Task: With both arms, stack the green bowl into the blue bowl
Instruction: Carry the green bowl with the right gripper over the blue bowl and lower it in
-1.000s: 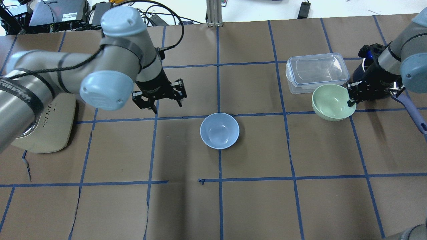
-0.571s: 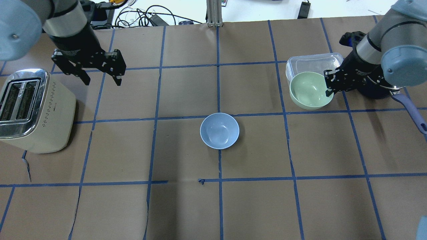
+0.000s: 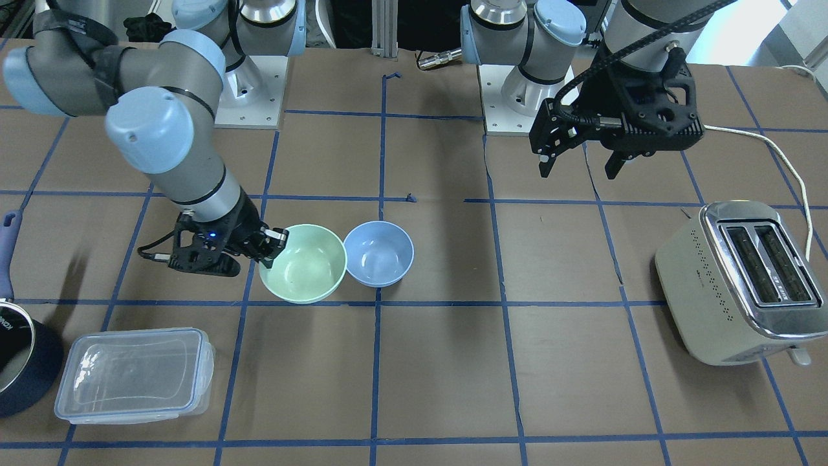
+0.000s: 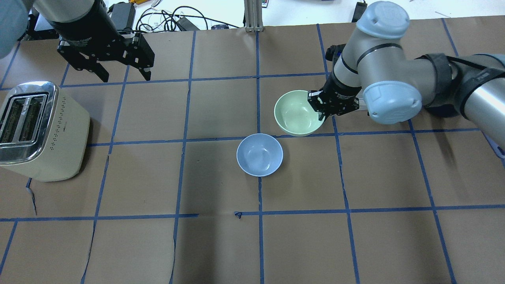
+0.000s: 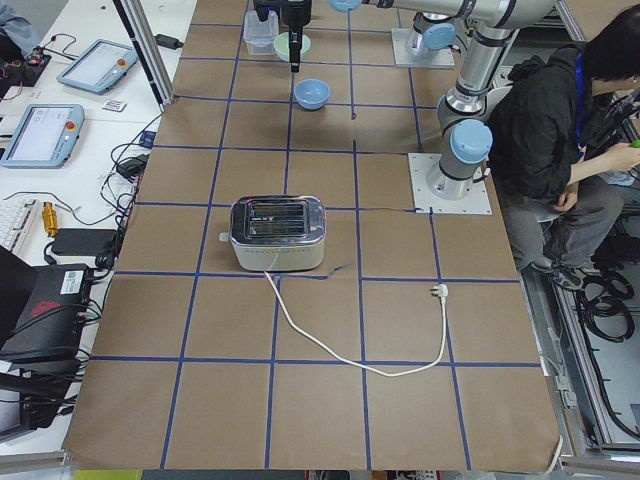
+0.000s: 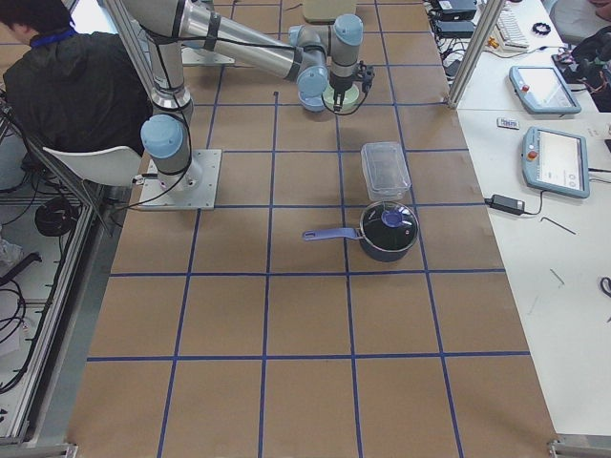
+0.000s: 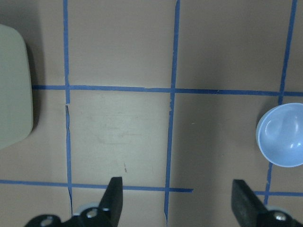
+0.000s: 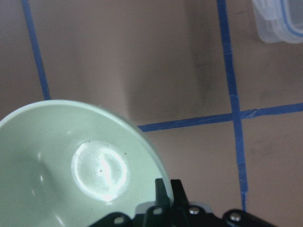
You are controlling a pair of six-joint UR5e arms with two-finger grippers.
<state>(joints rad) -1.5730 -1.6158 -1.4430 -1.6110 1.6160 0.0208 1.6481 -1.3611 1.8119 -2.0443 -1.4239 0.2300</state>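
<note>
The pale green bowl point(image 4: 298, 112) hangs from my right gripper point(image 4: 320, 106), which is shut on its right rim. It is tilted slightly, just beyond and to the right of the blue bowl point(image 4: 259, 154). In the front-facing view the green bowl point(image 3: 303, 262) is beside the blue bowl point(image 3: 378, 252), their rims nearly touching, with my right gripper point(image 3: 275, 249) on its rim. The right wrist view shows the green bowl point(image 8: 71, 165) pinched at the rim. My left gripper point(image 4: 126, 75) is open and empty, high at the far left; its wrist view shows the blue bowl point(image 7: 283, 135) at the right edge.
A cream toaster point(image 4: 37, 130) stands at the left, its cord trailing toward the table end. A clear lidded container point(image 3: 132, 372) and a dark saucepan point(image 3: 19, 349) sit on the right arm's side. A seated person point(image 5: 560, 130) is behind the robot.
My right arm has carried the green bowl leftward from beside the clear container to next to the blue bowl. My left arm pulled back to the far left, still open.
</note>
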